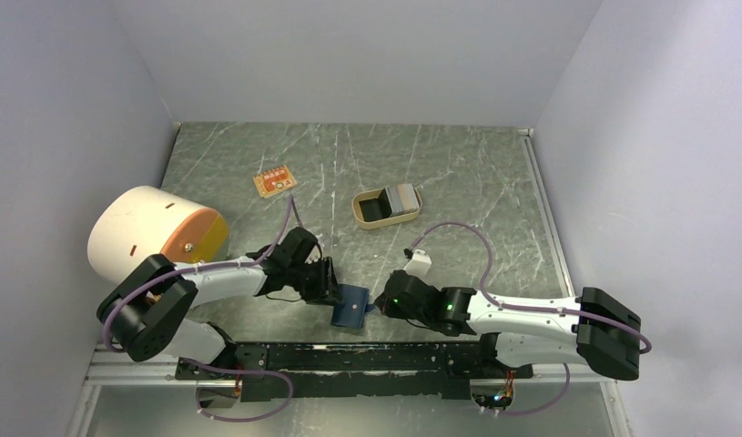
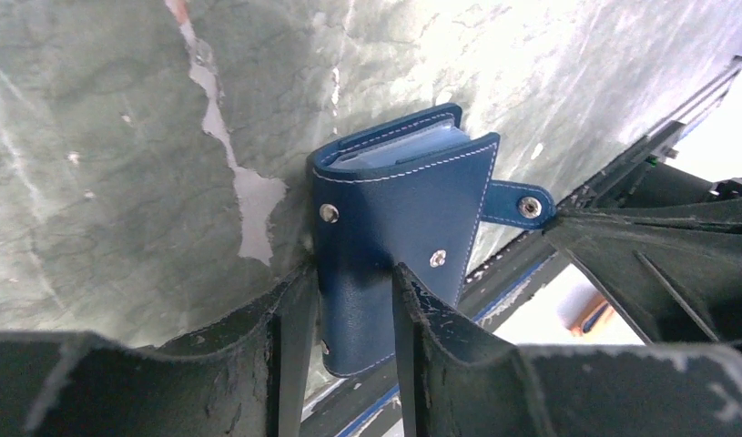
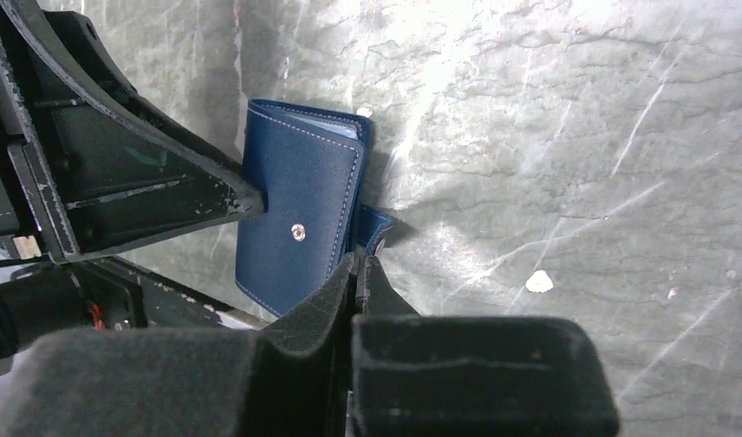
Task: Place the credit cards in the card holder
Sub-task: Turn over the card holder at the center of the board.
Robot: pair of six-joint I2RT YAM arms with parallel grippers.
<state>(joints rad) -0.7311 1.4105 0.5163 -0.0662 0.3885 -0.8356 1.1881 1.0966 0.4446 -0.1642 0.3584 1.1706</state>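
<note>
Tabletop (image 1: 458, 173): tray (image 1: 367, 221) with credit cards (image 1: 404, 198) well beyond both fingertips, nearer right gripper (image 3: 358, 264). Card holder (image 1: 351, 307) folded shut, not yet clamped in part-closed left gripper (image 2: 353, 291), long axis along its fingers. Right gripper pinched fully shut on snap tab (image 2: 528, 207).

navy card holder (image 2: 394, 218), white stitching; grey marbled table (image 2: 103, 137).

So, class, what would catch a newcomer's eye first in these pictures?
The navy card holder, front and centre, with the left gripper closing on it while the right gripper pinches its snap tab. Next the big white-and-orange cylinder at left, then grey credit cards in the tan tray further back.
</note>
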